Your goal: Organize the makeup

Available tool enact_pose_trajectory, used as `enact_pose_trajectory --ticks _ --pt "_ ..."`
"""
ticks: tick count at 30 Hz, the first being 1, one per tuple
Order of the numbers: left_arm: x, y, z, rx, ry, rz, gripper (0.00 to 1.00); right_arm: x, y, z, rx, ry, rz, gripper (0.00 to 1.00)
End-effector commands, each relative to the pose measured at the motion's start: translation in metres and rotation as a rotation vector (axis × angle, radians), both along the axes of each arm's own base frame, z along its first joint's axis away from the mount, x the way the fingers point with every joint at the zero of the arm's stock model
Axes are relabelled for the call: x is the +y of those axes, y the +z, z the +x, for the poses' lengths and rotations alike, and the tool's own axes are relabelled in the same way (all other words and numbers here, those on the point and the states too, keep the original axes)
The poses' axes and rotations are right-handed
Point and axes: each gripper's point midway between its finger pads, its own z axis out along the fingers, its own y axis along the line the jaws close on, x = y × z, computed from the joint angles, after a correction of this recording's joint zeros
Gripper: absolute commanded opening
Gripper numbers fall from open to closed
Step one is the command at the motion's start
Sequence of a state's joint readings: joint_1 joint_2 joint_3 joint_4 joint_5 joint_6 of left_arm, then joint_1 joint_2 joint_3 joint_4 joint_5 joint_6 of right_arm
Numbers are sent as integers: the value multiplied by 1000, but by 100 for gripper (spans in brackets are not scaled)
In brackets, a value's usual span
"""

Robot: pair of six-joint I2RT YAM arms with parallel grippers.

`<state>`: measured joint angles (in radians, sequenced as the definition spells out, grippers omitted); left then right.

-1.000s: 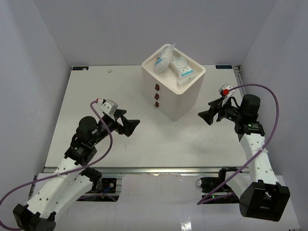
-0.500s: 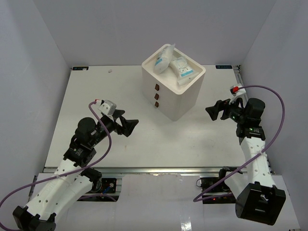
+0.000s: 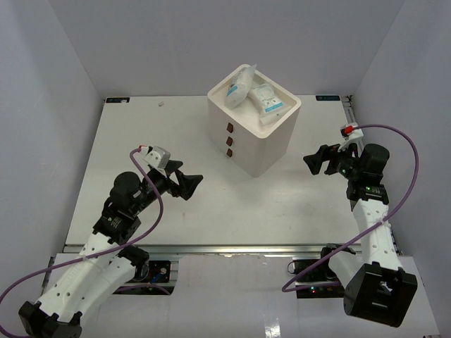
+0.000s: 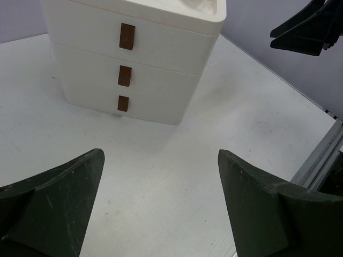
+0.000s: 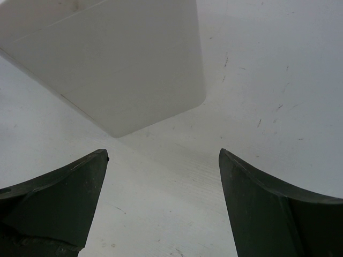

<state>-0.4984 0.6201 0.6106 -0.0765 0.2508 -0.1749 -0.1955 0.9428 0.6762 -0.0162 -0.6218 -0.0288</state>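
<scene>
Two white makeup packs (image 3: 264,98) lying in open top of drawer box (image 3: 271,149), three knobs (image 3: 230,141), on bench (image 3: 141,134) | left pincer (image 3: 194,186) released, empty | right pincer (image 3: 309,163) released, empty

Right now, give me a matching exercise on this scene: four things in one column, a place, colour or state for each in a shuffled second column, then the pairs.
Things
1. left tool
2. right tool
3. makeup
4. knobs

Place, colour or state
A. dark red, in a column down one face of the drawer box
B. open and empty, right of the box in the top view
C. lying in the open top of the box
D. open and empty, left of the box in the top view

Pairs: 1-D, 2-B, 3-C, 4-A
</scene>
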Motion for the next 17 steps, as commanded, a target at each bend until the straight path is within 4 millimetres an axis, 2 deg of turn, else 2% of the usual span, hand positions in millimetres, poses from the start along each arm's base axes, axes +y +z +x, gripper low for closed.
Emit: enact_pose_trajectory --ticks 1,17 --pt "1 2 1 -2 6 -1 98 -4 10 7 -47 -21 -10 90" --pt "0 -1 2 12 2 4 98 -6 13 5 -62 -25 -22 90"
